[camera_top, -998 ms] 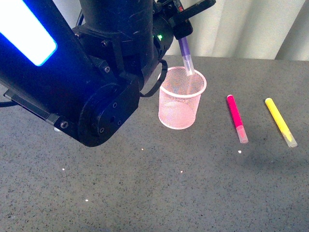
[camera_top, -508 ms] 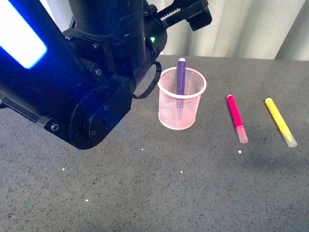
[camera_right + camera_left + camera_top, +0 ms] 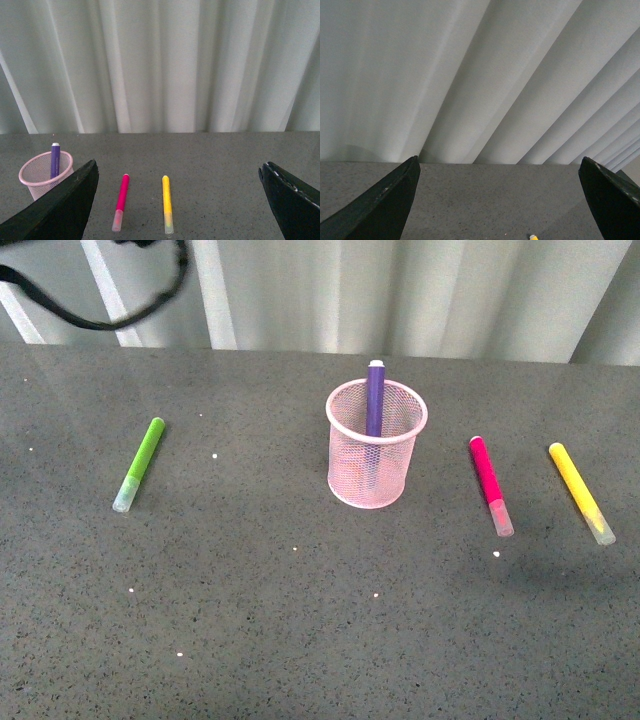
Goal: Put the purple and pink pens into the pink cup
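purple pen (image 3: 54, 160), pink pen (image 3: 121, 192): both well ahead of right gripper (image 3: 177, 165), off to one side, not between its fingers.
left gripper (image 3: 498, 162): fingers wide apart, empty, only tips in view; faces curtain (image 3: 470, 75); yellow tip (image 3: 533, 237) cut off at edge, hard to identify.
right gripper: fingers wide apart, empty.
pink pen: flat on table (image 3: 300, 620), right of cup (image 3: 377, 445), not touching.
purple pen: upright in cup, lower end blurred by mesh.

Purple pen (image 3: 375, 400) stands upright in the pink mesh cup (image 3: 377, 462); pink pen (image 3: 490, 484) lies flat beside it.
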Robot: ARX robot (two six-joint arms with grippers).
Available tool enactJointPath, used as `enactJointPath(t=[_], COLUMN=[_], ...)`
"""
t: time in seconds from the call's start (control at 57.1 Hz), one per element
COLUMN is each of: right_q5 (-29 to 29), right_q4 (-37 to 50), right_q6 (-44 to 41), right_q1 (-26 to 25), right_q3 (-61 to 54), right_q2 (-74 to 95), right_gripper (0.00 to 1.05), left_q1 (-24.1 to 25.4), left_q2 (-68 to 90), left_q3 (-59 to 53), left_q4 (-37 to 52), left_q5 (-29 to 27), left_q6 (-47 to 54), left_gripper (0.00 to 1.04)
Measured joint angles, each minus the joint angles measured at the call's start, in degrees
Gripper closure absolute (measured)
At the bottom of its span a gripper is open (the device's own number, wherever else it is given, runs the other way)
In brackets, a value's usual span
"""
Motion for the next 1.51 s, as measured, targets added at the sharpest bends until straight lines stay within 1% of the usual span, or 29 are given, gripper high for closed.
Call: enactJointPath(t=[0.088,0.228,0.385,0.49,0.595,0.613,0.648,0.665,0.7,0.735,0.753,0.84,0.91,0.963,0.998,1.015,1.033,1.12,1.505], right_q5=[0.0,0.0,0.0,0.0,0.0,0.0,0.0,0.0,0.0,0.0,0.0,0.0,0.0,0.0,0.0,0.0,0.0,0.0,0.0], right_q4=[0.0,0.0,0.0,0.0,0.0,0.0,0.0,0.0,0.0,0.0,0.0,0.0,0.0,0.0,0.0,0.0,0.0,0.0,0.0], right_q6=[0.0,0.0,0.0,0.0,0.0,0.0,0.0,0.0,0.0,0.0,0.0,0.0,0.0,0.0,0.0,0.0,0.0,0.0,0.0], right_q1=[0.0,0.0,0.0,0.0,0.0,0.0,0.0,0.0,0.0,0.0,0.0,0.0,0.0,0.0,0.0,0.0,0.0,0.0,0.0], right_q3=[0.0,0.0,0.0,0.0,0.0,0.0,0.0,0.0,0.0,0.0,0.0,0.0,0.0,0.0,0.0,0.0,0.0,0.0,0.0], right_q2=[0.0,0.0,0.0,0.0,0.0,0.0,0.0,0.0,0.0,0.0,0.0,0.0,0.0,0.0,0.0,0.0,0.0,0.0,0.0], right_gripper=[0.07,0.07,0.07,0.07,0.07,0.07,0.07,0.07,0.07,0.07,0.07,0.07,0.07,0.07,0.07,0.07,0.07,0.07,0.07], left_q1=[5.2,12.6,20.7,24.5,26.6,26.8,26.4,26.4,26.0,25.6,25.5,24.5,23.9,23.6,23.4,22.7,21.6,19.9,19.5], left_q2=[-8.3,-18.4,-26.7,-28.5,-28.5,-28.5,-28.9,-29.0,-30.0,-31.3,-31.6,-34.9,-37.0,-38.2,-39.5,-40.3,-41.3,-44.4,-57.6], left_q3=[-5.0,-10.7,-14.6,-16.2,-17.0,-17.1,-18.1,-18.5,-20.3,-22.4,-22.9,-27.5,-30.1,-31.5,-32.8,-33.5,-34.4,-36.6,-43.4], left_q4=[-5.1,-11.0,-14.7,-15.2,-15.8,-15.8,-14.7,-14.3,-13.0,-12.1,-11.9,-10.9,-10.7,-10.6,-10.6,-10.6,-10.6,-11.2,-17.9], left_q5=[3.4,7.0,11.3,12.3,12.5,12.3,8.0,6.8,3.4,1.6,1.4,0.3,-0.1,-0.3,-0.5,-1.5,-3.7,-4.3,-4.4], left_q6=[0.8,2.4,3.1,3.2,3.2,3.5,6.3,7.2,11.8,15.5,16.3,20.8,22.1,22.6,22.9,23.0,23.0,23.2,23.8], left_gripper=[0.07,0.07,0.07,0.07,0.07,0.07,0.13,0.15,0.22,0.29,0.31,0.49,0.61,0.68,0.76,0.79,0.85,1.01,1.01])
